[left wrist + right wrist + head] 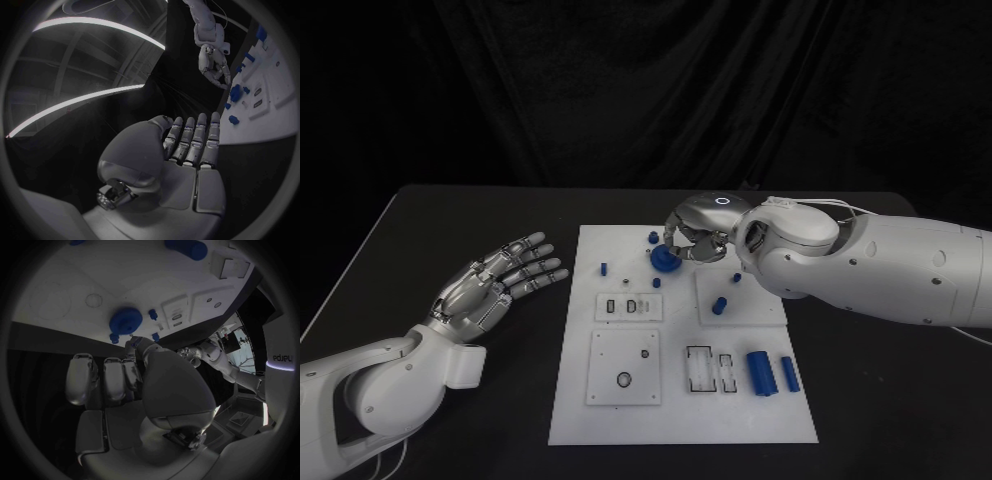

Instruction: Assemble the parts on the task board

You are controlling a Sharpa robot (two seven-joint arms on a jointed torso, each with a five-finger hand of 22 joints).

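- While my right hand hangs over the far part of the task board, its fingers curl downward next to the round blue part; whether they grip that part I cannot tell.
- Round blue part: it sits on the board's far middle area, flat face up in the right wrist view, with no long axis visible.
- Two long blue cylinders lie side by side at the board's near right, long axes running from the near edge toward the far edge.
- Small blue pegs stand scattered about the far half of the board, one just beside the round part.
- My right forearm crosses above the board's far right corner and hides that area.
- My left hand hovers above the black table beside the board's left edge, fingers extended and spread, holding nothing.
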